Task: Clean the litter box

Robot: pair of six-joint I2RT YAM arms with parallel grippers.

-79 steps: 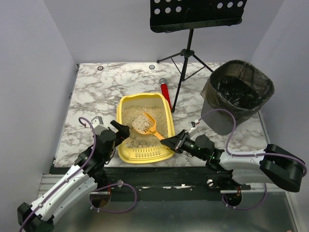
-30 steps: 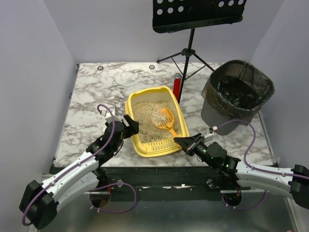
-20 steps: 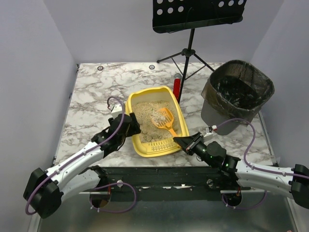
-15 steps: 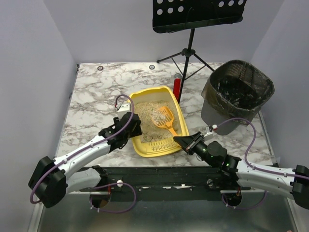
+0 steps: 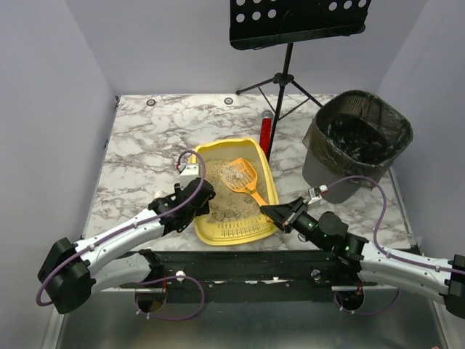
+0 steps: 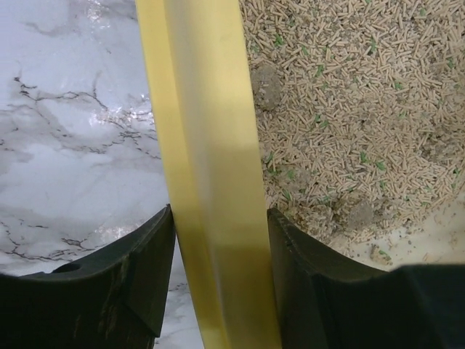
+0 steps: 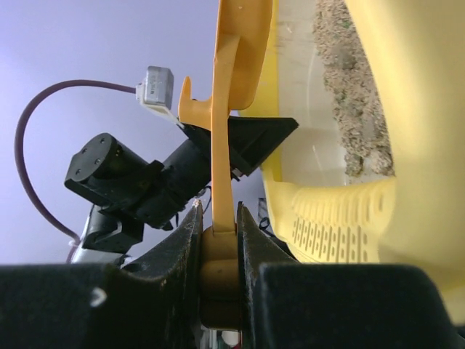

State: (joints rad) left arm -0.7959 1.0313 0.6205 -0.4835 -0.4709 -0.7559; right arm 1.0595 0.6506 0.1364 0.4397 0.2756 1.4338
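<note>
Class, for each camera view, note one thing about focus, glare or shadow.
Top external view: evenly lit and sharp throughout. Left wrist view: the litter is crisp, the litter box wall blurs near the lens, and there is sheen on the table. Right wrist view: the scoop handle is soft, and the right pincer sits in deep shadow.

No writing, label, brand, number or sign can be read in any of the views.
</note>
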